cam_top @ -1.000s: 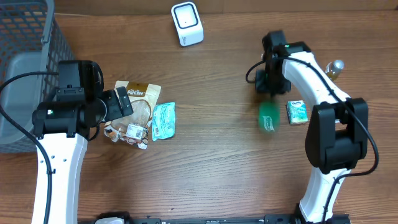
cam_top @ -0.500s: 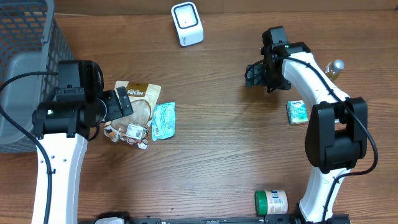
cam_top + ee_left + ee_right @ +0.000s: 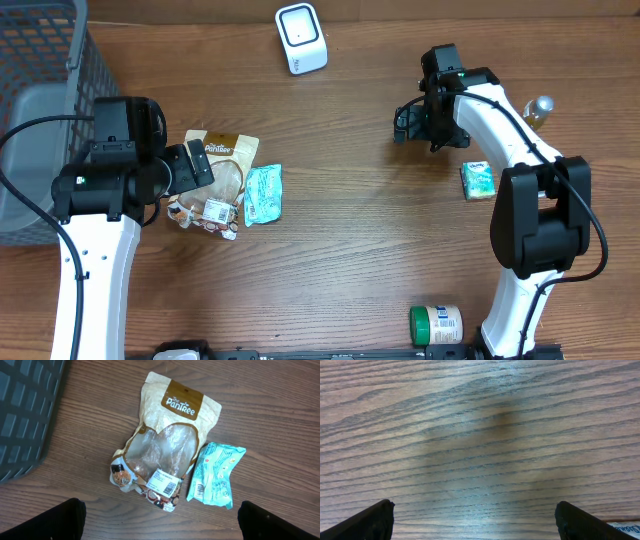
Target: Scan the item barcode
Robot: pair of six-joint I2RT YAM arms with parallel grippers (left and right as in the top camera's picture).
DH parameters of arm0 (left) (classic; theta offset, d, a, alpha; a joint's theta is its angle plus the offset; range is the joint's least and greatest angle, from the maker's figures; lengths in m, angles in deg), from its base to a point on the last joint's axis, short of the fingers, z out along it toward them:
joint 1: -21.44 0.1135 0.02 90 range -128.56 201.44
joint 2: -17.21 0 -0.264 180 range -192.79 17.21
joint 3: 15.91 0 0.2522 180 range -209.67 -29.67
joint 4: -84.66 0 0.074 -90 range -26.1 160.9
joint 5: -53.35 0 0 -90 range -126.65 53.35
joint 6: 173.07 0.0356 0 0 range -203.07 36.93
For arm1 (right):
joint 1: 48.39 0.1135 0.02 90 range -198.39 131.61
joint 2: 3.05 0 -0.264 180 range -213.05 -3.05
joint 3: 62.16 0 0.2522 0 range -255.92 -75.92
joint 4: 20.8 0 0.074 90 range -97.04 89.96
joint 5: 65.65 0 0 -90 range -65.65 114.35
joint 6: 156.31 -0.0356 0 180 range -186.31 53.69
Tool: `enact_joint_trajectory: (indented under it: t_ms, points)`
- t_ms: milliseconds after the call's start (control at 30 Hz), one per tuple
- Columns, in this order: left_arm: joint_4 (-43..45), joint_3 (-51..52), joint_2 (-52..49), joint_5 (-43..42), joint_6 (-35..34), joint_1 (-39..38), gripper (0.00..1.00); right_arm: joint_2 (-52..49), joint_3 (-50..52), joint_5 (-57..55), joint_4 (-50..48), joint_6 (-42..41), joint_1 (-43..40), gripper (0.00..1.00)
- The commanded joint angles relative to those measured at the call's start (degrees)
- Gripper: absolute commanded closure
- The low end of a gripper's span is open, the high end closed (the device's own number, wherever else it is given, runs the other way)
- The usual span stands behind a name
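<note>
The white barcode scanner [image 3: 301,38] stands at the table's far edge. A green-capped white jar [image 3: 436,325] lies on its side at the front edge, apart from both arms. My right gripper [image 3: 412,122] is open over bare wood, and its wrist view shows nothing in the right gripper [image 3: 475,522]. My left gripper [image 3: 200,165] is open just left of a tan Pantree snack bag [image 3: 167,435] and a teal packet [image 3: 215,475]. Both lie flat beyond the left gripper [image 3: 160,527], and both show printed barcode labels.
A grey mesh basket [image 3: 40,90] fills the far left corner. A small teal box [image 3: 477,180] lies beside the right arm, and a small bottle [image 3: 540,108] stands behind it. The snack bag [image 3: 222,165] and teal packet [image 3: 263,193] lie left of centre.
My right gripper opened and let the green-capped jar go. The jar moved from below that gripper to the table's front edge, where it now lies still. The left arm has not moved.
</note>
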Motion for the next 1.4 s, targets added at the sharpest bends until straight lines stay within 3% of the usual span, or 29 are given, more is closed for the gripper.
enact_joint_trajectory:
  t_ms: [0,267,300,333,400,433,933,967,1100,1133,1167,1233,1333,1367]
  points:
    - [0.04,-0.55,-0.04,0.37,0.5,-0.39,0.0,-0.04,0.24,0.48,-0.13,-0.17,0.15,0.0]
    - [0.04,-0.55,-0.04,0.35,0.5,-0.39,0.0,-0.04,0.24,0.48,0.68,-0.17,0.15,0.01]
    - [0.04,-0.55,-0.04,0.37,0.5,-0.39,0.0,-0.04,0.24,0.48,0.76,-0.17,0.15,0.11]
    - [0.07,-0.55,-0.04,0.37,0.5,-0.39,0.01,-0.04,0.22,0.46,0.92,-0.17,0.15,0.29]
    - [0.07,-0.55,-0.04,0.37,0.5,-0.39,0.0,-0.02,0.22,0.48,0.94,-0.17,0.15,0.9]
    - [0.04,-0.55,-0.04,0.37,0.5,-0.39,0.01,-0.02,0.17,0.48,1.07,-0.17,0.15,0.96]
    - [0.04,-0.55,-0.04,0.37,0.5,-0.39,0.01,-0.02,0.13,0.46,2.21,-0.17,0.15,0.95]
    - [0.04,-0.55,-0.04,0.37,0.5,-0.39,0.0,-0.02,0.13,0.46,2.21,-0.17,0.15,0.88]
    - [0.04,-0.55,-0.04,0.37,0.5,-0.39,0.0,-0.02,0.13,0.46,2.21,-0.17,0.15,0.34]
    - [0.04,-0.55,-0.04,0.37,0.5,-0.39,0.0,-0.02,0.13,0.48,2.34,-0.17,0.15,0.38]
    - [0.04,-0.55,-0.04,0.35,0.5,-0.39,0.0,-0.02,0.13,0.46,2.45,-0.15,0.15,0.52]
    - [0.07,-0.55,-0.04,0.37,0.5,-0.39,0.0,-0.02,0.13,0.46,2.69,-0.17,0.13,0.96]
    - [0.04,-0.55,-0.04,0.37,0.5,-0.39,0.01,0.0,-0.76,0.46,5.31,-0.17,0.15,0.96]
    - [0.04,-0.55,-0.04,0.37,0.52,-0.39,0.01,0.04,-1.57,0.46,6.75,-0.17,0.15,0.92]
